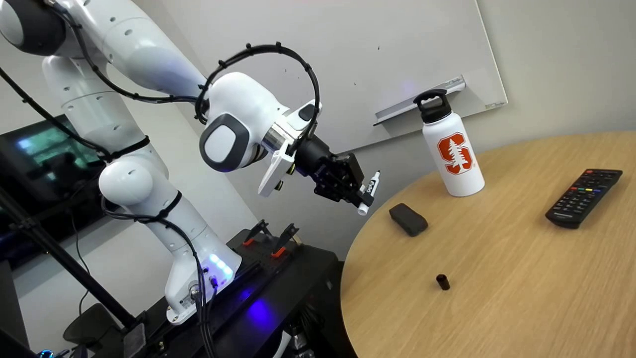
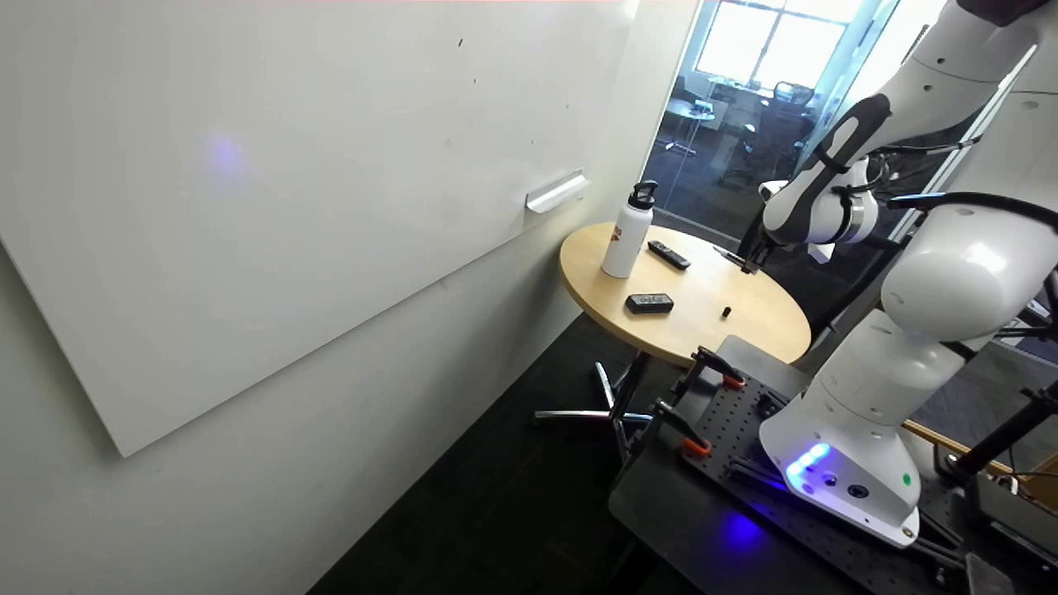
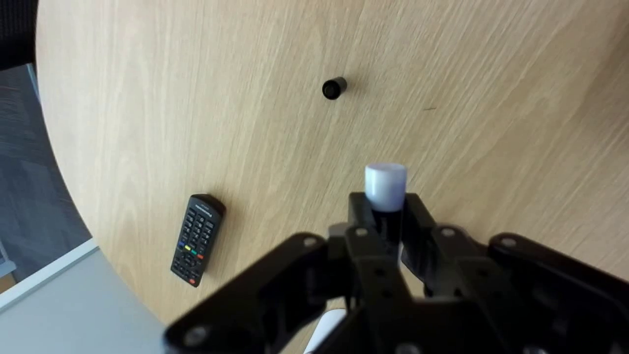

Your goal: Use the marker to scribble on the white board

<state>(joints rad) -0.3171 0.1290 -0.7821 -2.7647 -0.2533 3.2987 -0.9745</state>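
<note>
White marker (slim, dark-tipped) tilted in the claw, well apart from the large white board.

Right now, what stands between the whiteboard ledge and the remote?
In both exterior views, the water bottle stands between the whiteboard ledge and the remote.

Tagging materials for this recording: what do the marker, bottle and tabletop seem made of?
The marker: probably plastic; its white end looks smooth with a soft shine.
The bottle: perhaps coated metal, possibly plastic; its opaque white body looks smooth, satin.
The tabletop: wood or laminate, low sheen; fine grain shows.
</note>
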